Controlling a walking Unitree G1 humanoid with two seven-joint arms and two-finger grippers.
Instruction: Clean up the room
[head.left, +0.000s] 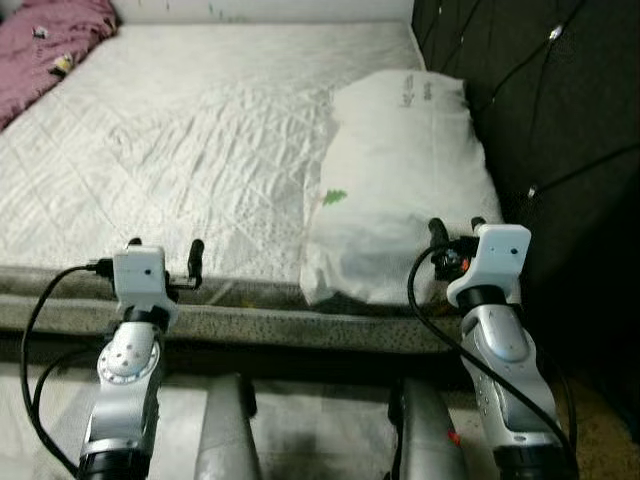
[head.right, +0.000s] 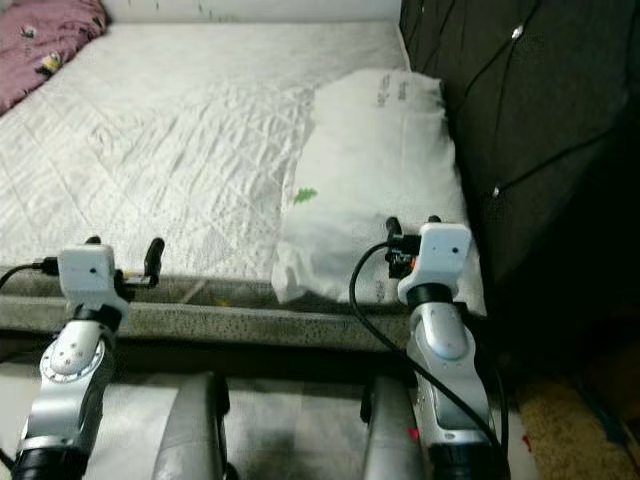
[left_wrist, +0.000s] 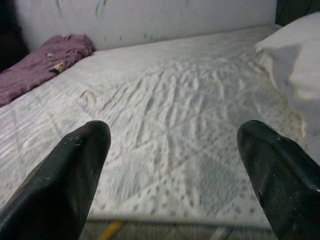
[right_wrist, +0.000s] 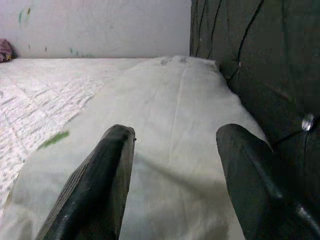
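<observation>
I have both arms raised at the near edge of the bed (head.left: 180, 150). My right gripper (right_wrist: 172, 185) has its jaws spread wide and holds nothing; the pillow (head.left: 400, 180) lies straight ahead of them and just under the tips, running away toward the wall. My left gripper (left_wrist: 175, 175) is open even wider and empty, with bare quilted mattress in front of its jaws and the pillow's edge off beyond its right finger.

The risk I see is on the right side. The dark padded headboard (head.left: 540, 110) stands close outside the right finger, so if I close in on the pillow at this angle, that finger could scrape or wedge against the padding. The pillow is soft and bulky too; I judge a pinch on loose cover would let it sag or slip out.

A crumpled purple cloth (head.left: 50, 45) sits far ahead of the left jaws, at the far left corner of the bed, well out of reach from here. Nothing lies between the jaws and the pillow.
</observation>
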